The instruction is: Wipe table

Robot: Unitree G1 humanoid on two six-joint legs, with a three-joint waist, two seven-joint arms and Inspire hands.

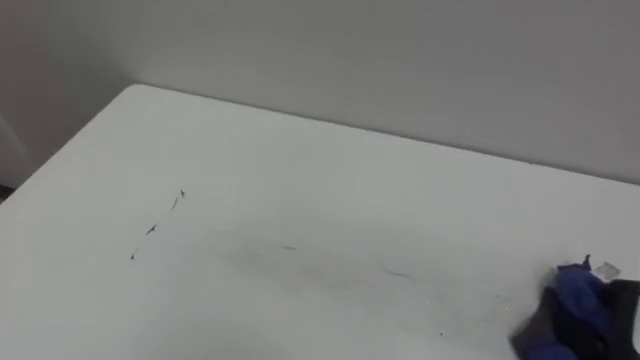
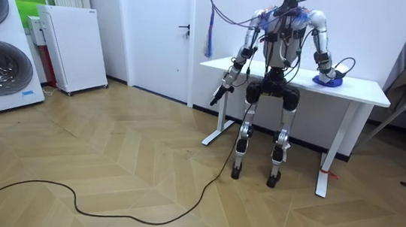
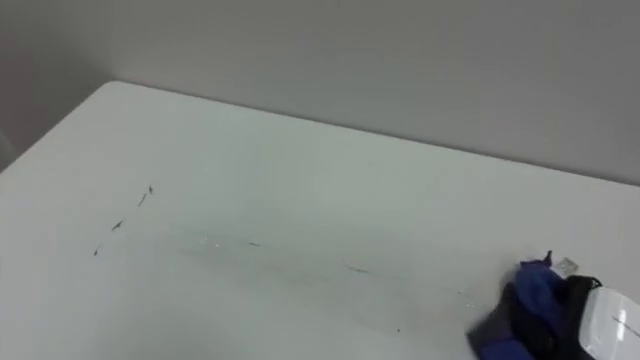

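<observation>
**A:** Left eye view first. Where is the cloth?

**B:** The blue cloth (image 1: 573, 288) lies bunched at the lower right of the bench (image 1: 300, 150), with the robot's right hand (image 1: 620, 312) on it. Whether that hand grasps the cloth or only presses on it cannot be told. The dark marks (image 1: 152, 230) are well apart from it, toward the left.

**A:** And the room view?

**B:** The robot stands close against the bench's front. Its left hand (image 2: 222, 93) hangs beside the bench edge, and it is open.

**A:** The right eye view?

**B:** Faint streaks (image 3: 350, 268) lie between the cloth and the marks.

**A:** What could go wrong?

**B:** Probably the long reach across. With a loose hold, the cloth could slip out mid-sweep. Bunched as it is, it might also skim over the marks and leave them.
</observation>
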